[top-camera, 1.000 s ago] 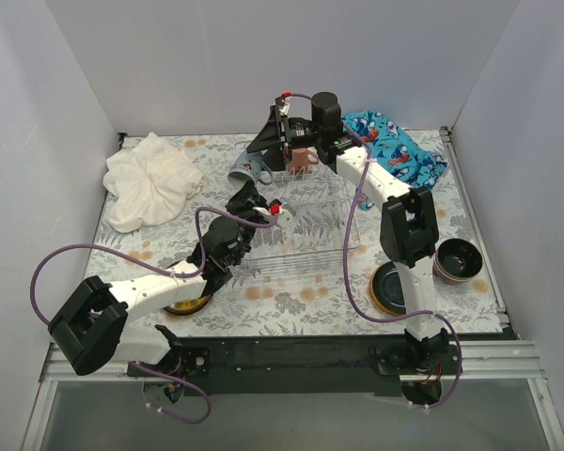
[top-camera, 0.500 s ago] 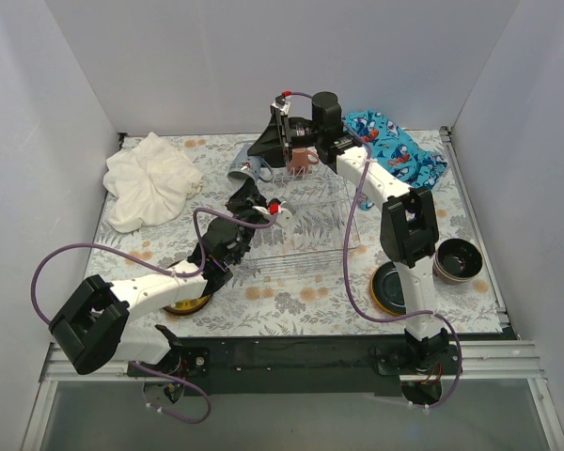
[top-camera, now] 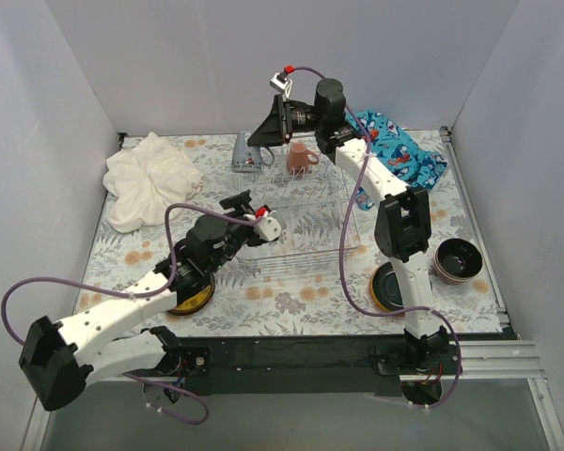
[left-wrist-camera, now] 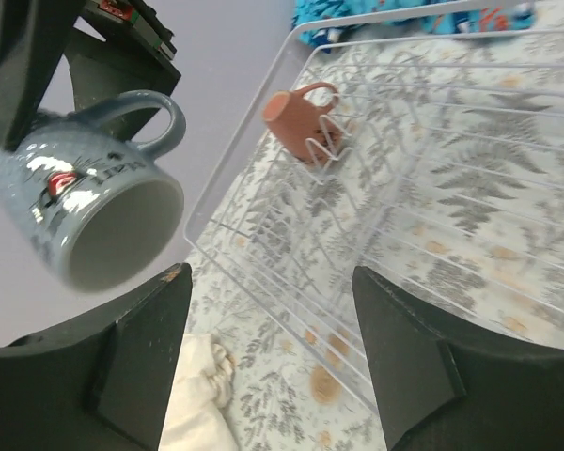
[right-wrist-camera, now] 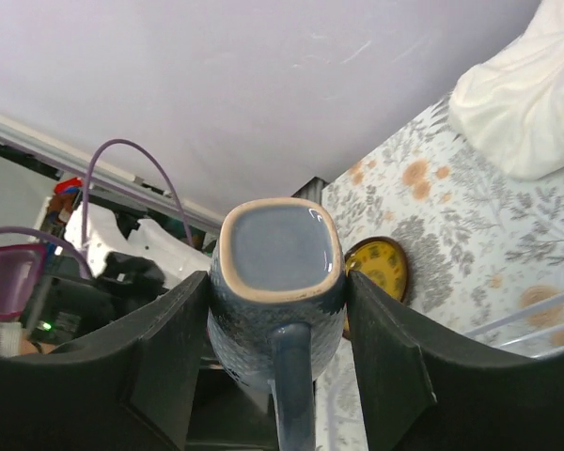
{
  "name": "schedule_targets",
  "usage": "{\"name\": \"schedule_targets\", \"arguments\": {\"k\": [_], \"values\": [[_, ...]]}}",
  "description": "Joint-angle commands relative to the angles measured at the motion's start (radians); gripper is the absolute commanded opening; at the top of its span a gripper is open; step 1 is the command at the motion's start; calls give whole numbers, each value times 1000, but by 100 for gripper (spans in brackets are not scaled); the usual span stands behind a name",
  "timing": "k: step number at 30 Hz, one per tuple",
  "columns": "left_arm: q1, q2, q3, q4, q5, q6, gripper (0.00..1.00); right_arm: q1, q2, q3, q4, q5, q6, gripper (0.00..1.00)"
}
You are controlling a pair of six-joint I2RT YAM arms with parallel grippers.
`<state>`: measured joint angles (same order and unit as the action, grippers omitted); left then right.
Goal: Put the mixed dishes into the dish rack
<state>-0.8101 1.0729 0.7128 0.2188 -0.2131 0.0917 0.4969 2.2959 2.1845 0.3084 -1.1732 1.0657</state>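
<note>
My right gripper [top-camera: 256, 147] is shut on a grey-blue mug [top-camera: 244, 154], held in the air over the far left corner of the dish rack [top-camera: 331, 246]. In the right wrist view both fingers press the sides of the mug [right-wrist-camera: 278, 282], its base towards the camera. The left wrist view shows the mug [left-wrist-camera: 94, 221] hanging at upper left. A pinkish-brown mug [top-camera: 301, 158] sits upside down on prongs at the rack's far edge. My left gripper [top-camera: 250, 210] is open and empty over the rack's left side, below the lifted mug.
A white towel [top-camera: 150, 178] lies at the back left and a blue shark-print cloth [top-camera: 399, 150] at the back right. A yellow plate [top-camera: 194, 299] lies under my left arm. A dark blue plate [top-camera: 387, 287] and a dark bowl [top-camera: 458, 257] sit right of the rack.
My right gripper closed on the grey-blue mug and took it from my left gripper in the air. My left gripper opened and its arm drew back a little.
</note>
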Motion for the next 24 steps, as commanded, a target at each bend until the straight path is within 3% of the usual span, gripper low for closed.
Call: {"name": "schedule_targets", "arguments": {"k": [1,6,12,15,24], "values": [[-14,-132,24,-318,104,-125,69,-35,55,89,90,24,-98,19],[-14,-183,51,-423,51,-174,69,-47,103,116,90,49,-189,16],[-14,-215,74,-504,-55,-231,70,-46,93,127,14,162,-562,11],[-14,-240,82,-567,-63,-248,70,-47,89,116,6,239,-697,1],[-14,-294,134,-762,-66,-282,70,-31,125,123,11,331,-986,1]]}}
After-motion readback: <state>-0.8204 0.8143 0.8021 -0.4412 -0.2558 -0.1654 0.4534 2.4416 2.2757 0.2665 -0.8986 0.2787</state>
